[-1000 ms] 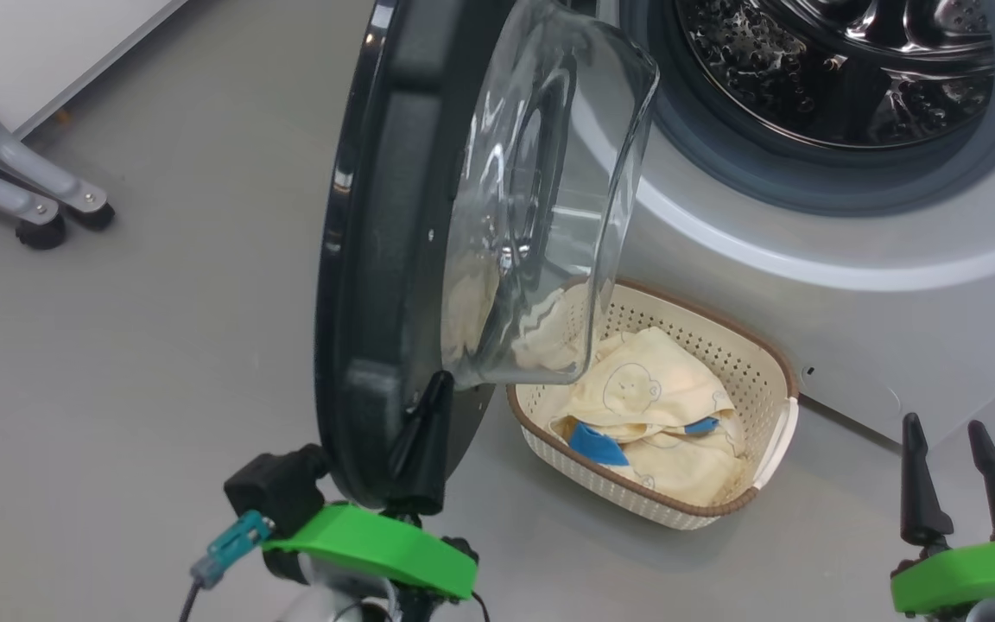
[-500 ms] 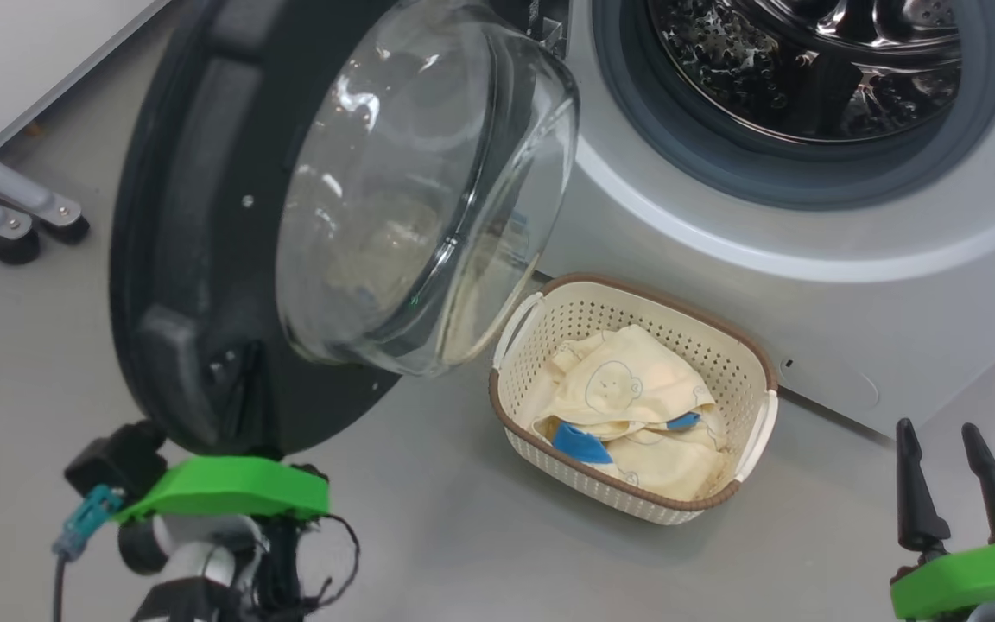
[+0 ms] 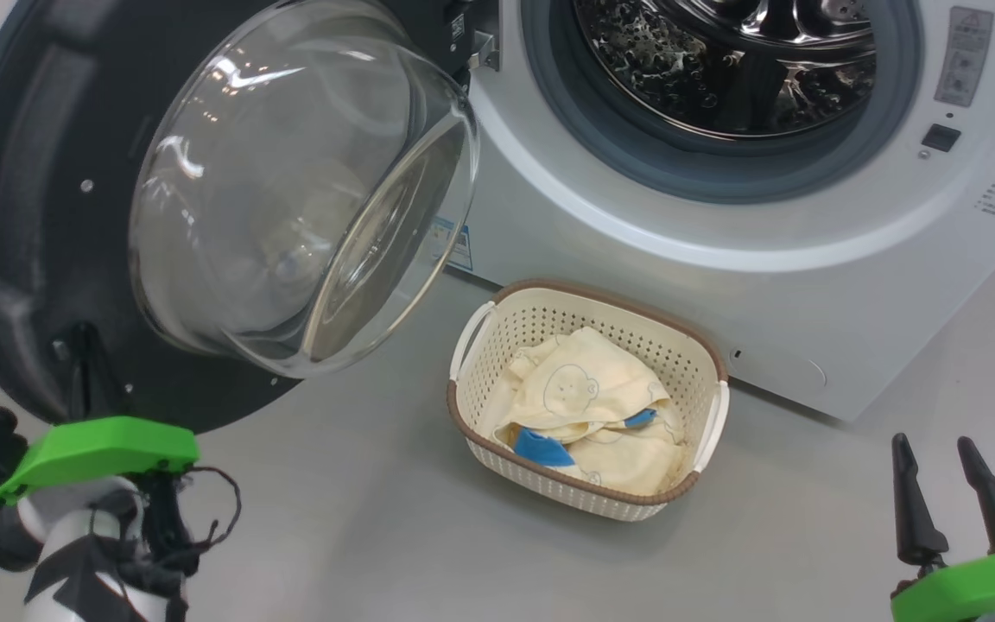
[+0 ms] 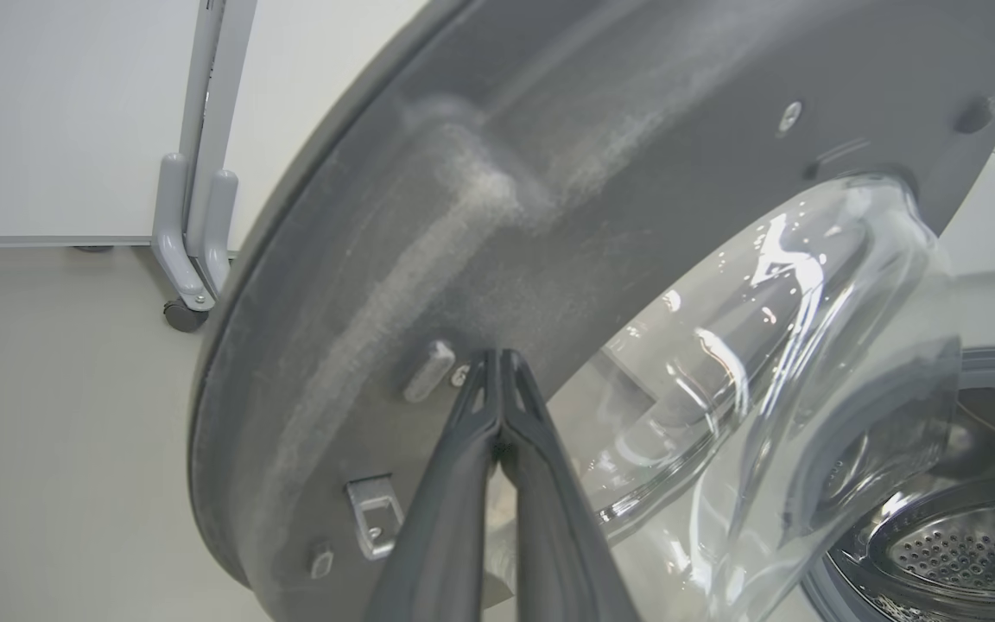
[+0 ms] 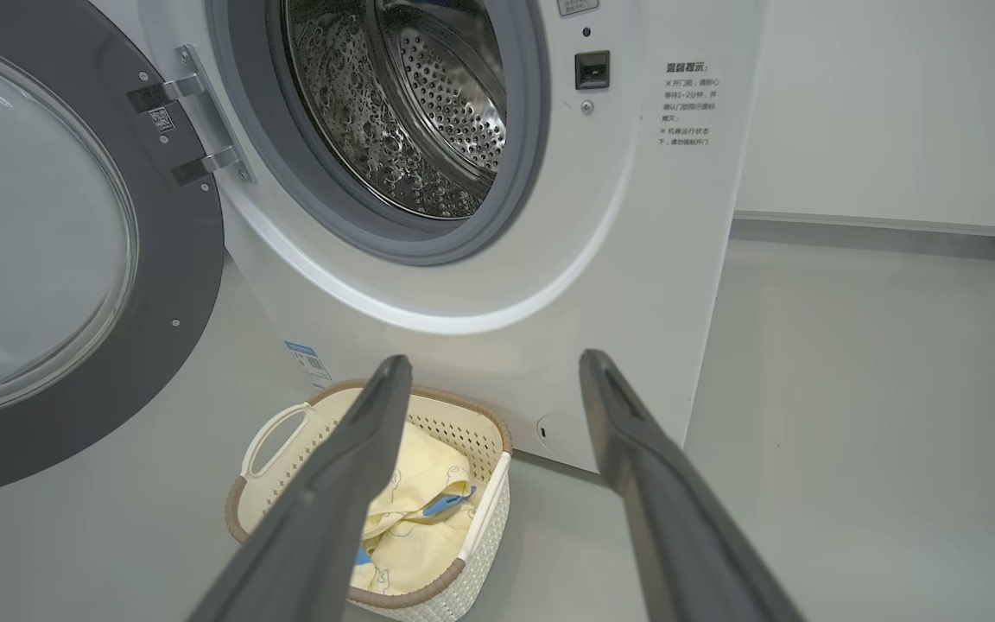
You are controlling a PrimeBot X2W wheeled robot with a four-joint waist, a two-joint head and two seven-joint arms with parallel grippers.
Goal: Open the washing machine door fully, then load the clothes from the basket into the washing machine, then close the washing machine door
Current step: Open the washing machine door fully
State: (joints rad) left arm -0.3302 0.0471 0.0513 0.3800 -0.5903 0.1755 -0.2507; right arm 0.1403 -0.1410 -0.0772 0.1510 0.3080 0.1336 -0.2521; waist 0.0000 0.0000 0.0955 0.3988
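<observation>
I have the large round glossy black door (image 3: 22, 216) standing wide open at the upper left of the head view, its bulging clear glass window (image 3: 290, 190) swelling toward the camera. My left pincer (image 4: 497, 358) is clenched with nothing between its fingers. The tips sit at the door's dark inner face, just beside the glass. My right pincer (image 3: 932, 445) is released at the lower right, well apart from the small cream perforated basket (image 3: 601, 298). That sits lower centre on the grey floor (image 3: 359, 518), just before the white front-loading washing machine (image 3: 636, 285) — the pale yellow clothes (image 3: 584, 397) with blue trim lie inside it.
</observation>
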